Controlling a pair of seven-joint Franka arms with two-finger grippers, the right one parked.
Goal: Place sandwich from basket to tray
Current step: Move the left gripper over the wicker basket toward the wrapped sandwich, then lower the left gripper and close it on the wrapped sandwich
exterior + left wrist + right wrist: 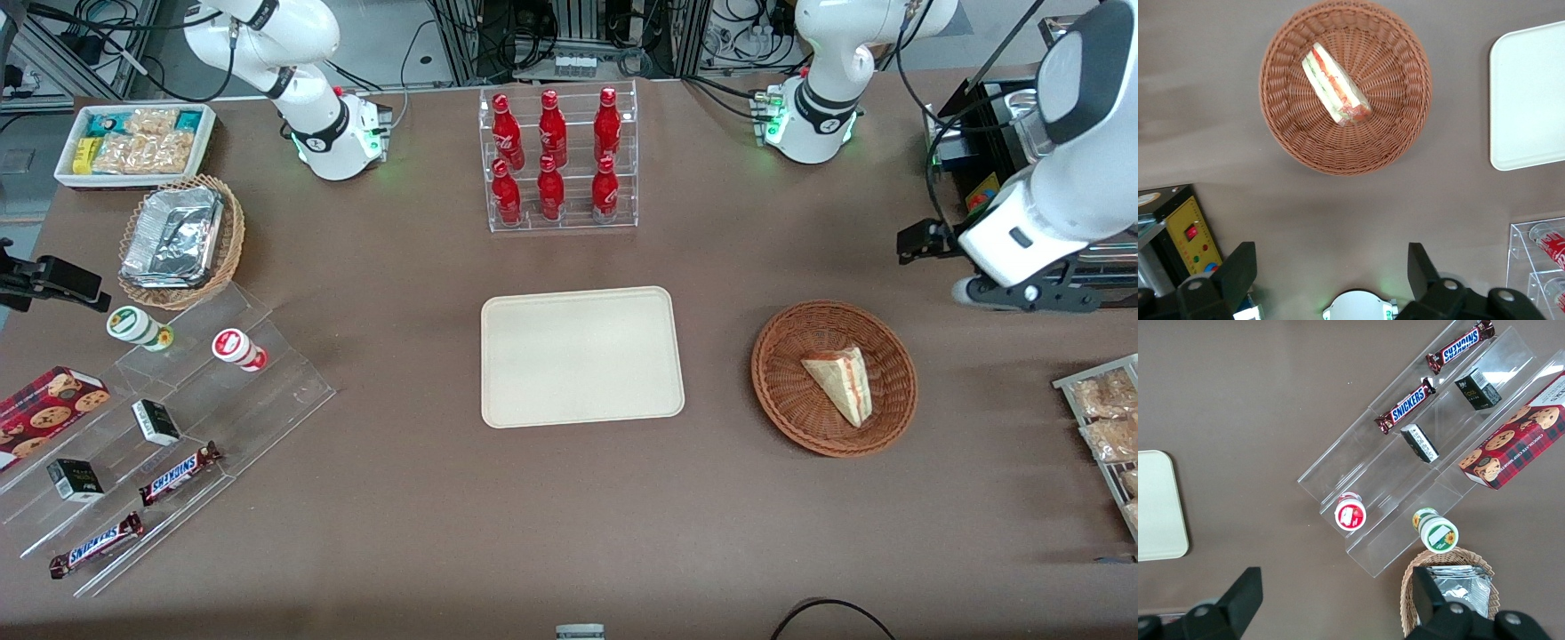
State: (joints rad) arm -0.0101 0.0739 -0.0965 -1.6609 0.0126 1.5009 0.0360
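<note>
One sandwich (840, 384) is all that lies in the basket (782, 396), and nothing has hold of it yet. Taking the basket as the mark and reading across the front view: the tray (582, 356) sits bare on the worktop (400, 498) near the basket, toward the parked arm's end; the basket comes next, the wedge lying on its side near the middle with its point aimed at the tray; last, the gripper (1331, 267) hangs high, off to the working arm's end of the basket and a little farther from the front camera than it. Its jaws stand wide apart and empty, as the wrist view shows, with the basket and sandwich well clear of them.

The step in hand looks to be the approach. To do it well, I would bring the gripper over the middle of the basket first, then turn the wrist so the jaws straddle the wedge across its thin way, bread face to bread face, not along its length. Come down straight, stop short of the wicker, and close gently, since soft bread in a slick wrap may squash or slip. Lift clear of the rim before crossing to the tray.
</note>
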